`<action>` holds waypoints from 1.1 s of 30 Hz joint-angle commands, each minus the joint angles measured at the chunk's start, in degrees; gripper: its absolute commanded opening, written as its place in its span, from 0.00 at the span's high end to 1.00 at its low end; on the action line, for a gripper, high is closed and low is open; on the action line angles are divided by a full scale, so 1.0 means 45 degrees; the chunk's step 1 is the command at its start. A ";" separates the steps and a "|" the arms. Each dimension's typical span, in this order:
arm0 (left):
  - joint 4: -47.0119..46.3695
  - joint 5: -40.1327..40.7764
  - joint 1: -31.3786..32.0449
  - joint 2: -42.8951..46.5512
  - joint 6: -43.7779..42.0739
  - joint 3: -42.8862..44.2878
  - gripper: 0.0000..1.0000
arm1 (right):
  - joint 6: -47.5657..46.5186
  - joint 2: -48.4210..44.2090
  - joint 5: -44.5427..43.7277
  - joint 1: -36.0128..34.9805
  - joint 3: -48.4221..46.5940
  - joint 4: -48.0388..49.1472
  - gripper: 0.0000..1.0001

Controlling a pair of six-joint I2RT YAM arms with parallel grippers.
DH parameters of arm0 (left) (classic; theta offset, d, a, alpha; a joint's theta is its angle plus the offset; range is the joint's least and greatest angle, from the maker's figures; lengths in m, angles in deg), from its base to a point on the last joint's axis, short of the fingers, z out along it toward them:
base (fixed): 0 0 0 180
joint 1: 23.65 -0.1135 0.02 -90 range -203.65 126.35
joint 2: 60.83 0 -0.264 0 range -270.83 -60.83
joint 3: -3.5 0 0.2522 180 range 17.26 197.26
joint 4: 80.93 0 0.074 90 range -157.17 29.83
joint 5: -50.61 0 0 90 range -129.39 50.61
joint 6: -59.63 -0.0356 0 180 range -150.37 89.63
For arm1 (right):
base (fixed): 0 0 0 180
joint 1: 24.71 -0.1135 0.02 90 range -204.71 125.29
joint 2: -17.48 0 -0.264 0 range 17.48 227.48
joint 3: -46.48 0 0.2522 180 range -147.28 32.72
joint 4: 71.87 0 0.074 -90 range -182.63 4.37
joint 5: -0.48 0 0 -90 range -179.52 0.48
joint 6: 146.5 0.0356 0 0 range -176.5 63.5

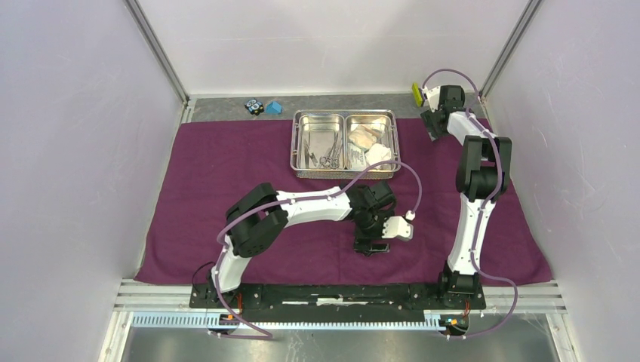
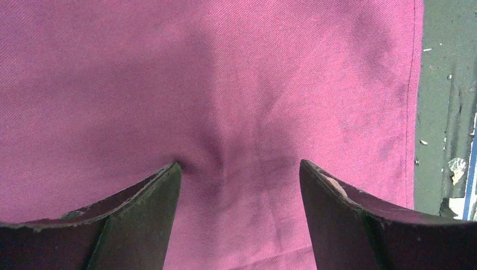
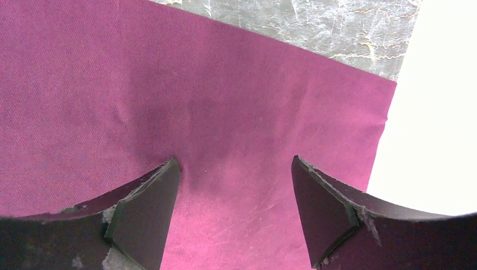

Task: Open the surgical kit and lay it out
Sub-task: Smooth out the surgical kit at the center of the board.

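Observation:
The purple cloth wrap [image 1: 226, 173] lies spread flat over the table. At its back middle stands the steel tray [image 1: 344, 114]. Its left compartment holds forceps [image 1: 330, 156]; the right one holds gauze wads [image 1: 364, 137] and a white packet [image 1: 380, 154]. My left gripper [image 1: 371, 246] points down onto the cloth near the front middle. It is open, its fingertips [image 2: 175, 169] resting on the cloth [image 2: 236, 84], which puckers slightly between them. My right gripper [image 1: 433, 130] is open too, low over the cloth's [image 3: 225, 101] far right corner, nothing between its fingers.
A small blue block [image 1: 274, 108] and a black-and-blue object [image 1: 253, 107] sit on the grey strip behind the cloth. A yellow-green item [image 1: 416, 93] is beside the right wrist. Bare grey table [image 2: 444, 84] borders the cloth edge. White walls enclose three sides.

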 commanded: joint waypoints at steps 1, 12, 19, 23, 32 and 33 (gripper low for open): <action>0.1304 -0.0118 0.0376 -0.0718 0.0226 -0.0869 0.16 | -0.0420 0.0904 -0.0626 0.0223 -0.0082 -0.0296 0.20; 0.1082 0.0728 0.0246 0.0181 0.0022 -0.0727 0.09 | -0.1085 0.0264 0.0286 0.0178 -0.0514 -0.0501 0.18; 0.0679 0.0305 -0.0208 0.1123 -0.0074 0.0249 0.04 | -0.1562 -0.2537 0.1455 0.0480 0.1066 -0.0853 0.16; 0.0177 -0.1183 -0.0197 0.0866 -0.0254 0.0733 0.03 | -0.1823 -0.3375 0.1623 0.0855 0.2301 -0.1171 0.17; -0.0805 -0.3650 0.0283 -0.0718 0.0117 0.2622 0.03 | -0.1408 -0.3395 0.3106 0.2085 0.3434 -0.1231 0.17; -0.0768 -0.3762 0.0433 -0.0985 0.0103 0.2795 0.03 | -0.1376 -0.3215 0.3146 0.2082 0.3431 -0.1214 0.17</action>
